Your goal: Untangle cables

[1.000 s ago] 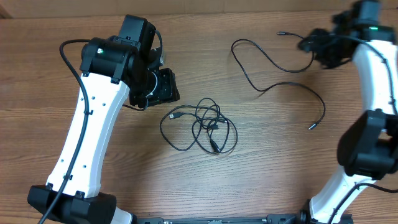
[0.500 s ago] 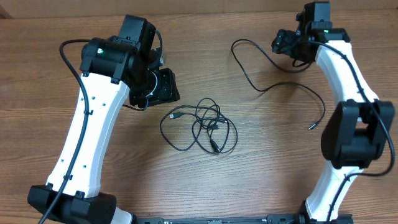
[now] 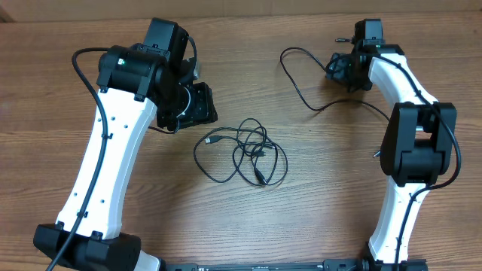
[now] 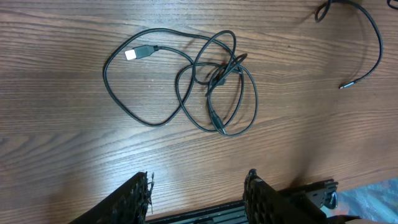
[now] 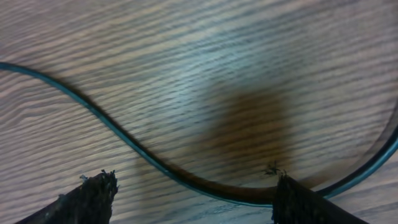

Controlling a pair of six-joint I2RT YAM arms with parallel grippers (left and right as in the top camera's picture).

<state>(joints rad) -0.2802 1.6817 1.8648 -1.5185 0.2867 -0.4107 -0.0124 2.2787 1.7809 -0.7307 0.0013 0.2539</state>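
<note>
Your right hand [image 5: 193, 179] hangs spread with the thin black cable [image 5: 124, 140] crossing between its fingertips, so closing too high could let it slip underneath.

Bare table [image 3: 324, 218] gives open passage across the lower centre of the overhead frame, between the arms; the tangled cables [image 3: 245, 154] occupy the middle; the left arm [image 3: 105, 158] fills the left side; the right arm [image 3: 410, 150] lines the right edge, overhanging the loose cable [image 3: 312, 108] at upper right; the wood at top centre is bare.
</note>
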